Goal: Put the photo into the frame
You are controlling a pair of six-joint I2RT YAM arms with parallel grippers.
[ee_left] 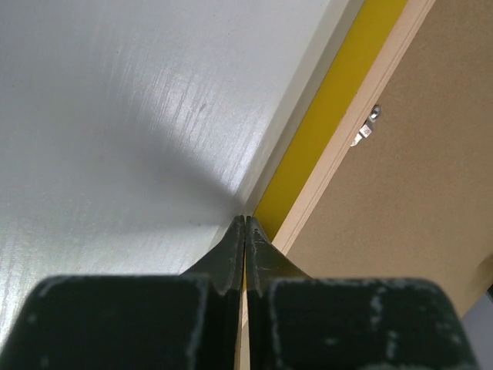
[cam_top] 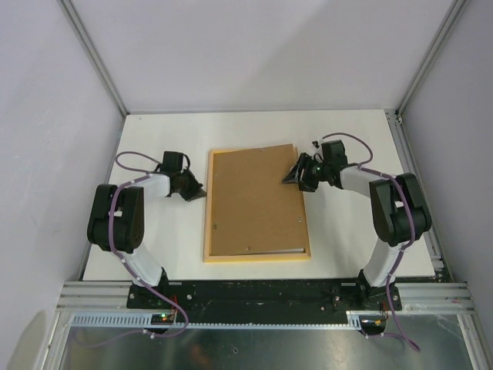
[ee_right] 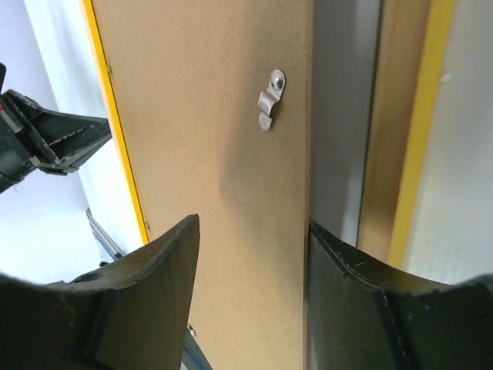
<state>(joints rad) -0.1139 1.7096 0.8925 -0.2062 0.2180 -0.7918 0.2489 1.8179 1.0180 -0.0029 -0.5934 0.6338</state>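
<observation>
The frame lies face down in the middle of the bench. Its long axis runs away from the arm bases, and the brown backing board rests in it a little askew. The photo we cannot see in any view; we judge it may be under the board. The right claw is spread and stands over the board's right edge, near a metal clip, so this arm is the nearer one. The left claw is pressed together, empty, with its tips at the frame's left rail.
</observation>
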